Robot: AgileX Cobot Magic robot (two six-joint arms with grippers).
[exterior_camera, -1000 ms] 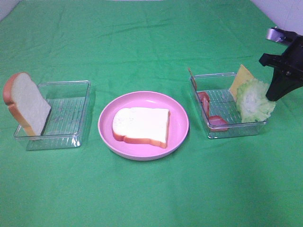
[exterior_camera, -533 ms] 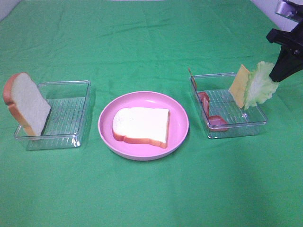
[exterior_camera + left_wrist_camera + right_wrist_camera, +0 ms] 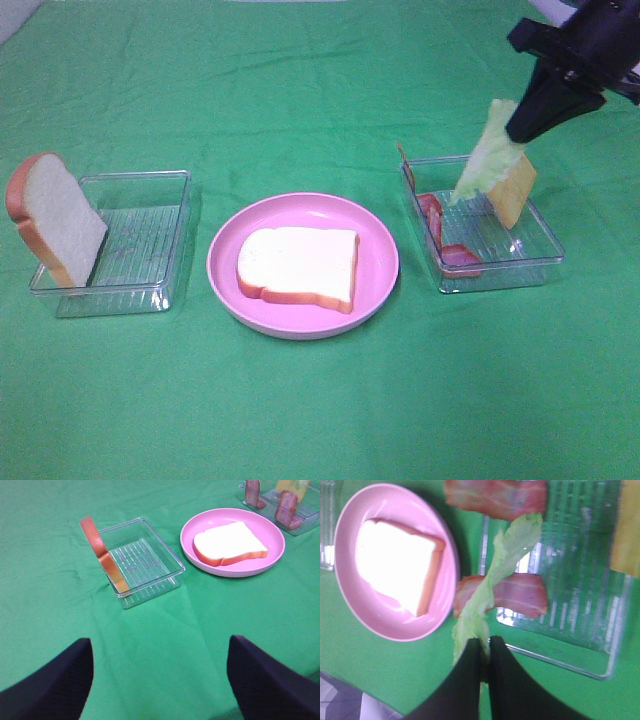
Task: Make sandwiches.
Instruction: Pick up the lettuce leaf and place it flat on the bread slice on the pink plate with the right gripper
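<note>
Currently right gripper [image 3: 517, 128] is pinching the lettuce leaf [image 3: 483, 160] near the right edge of the bench [image 3: 320, 420]; apparently hanging loosely, warranting slow transfer.

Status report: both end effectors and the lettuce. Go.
Right end effector shut on lettuce leaf, hanging over the right tray. Left end effector open, empty. Bread slice flat on pink plate, top bare. Nothing between tray and plate.

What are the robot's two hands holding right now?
Left gripper: open, holding nothing.
Right gripper: shut on the lettuce leaf.
</note>
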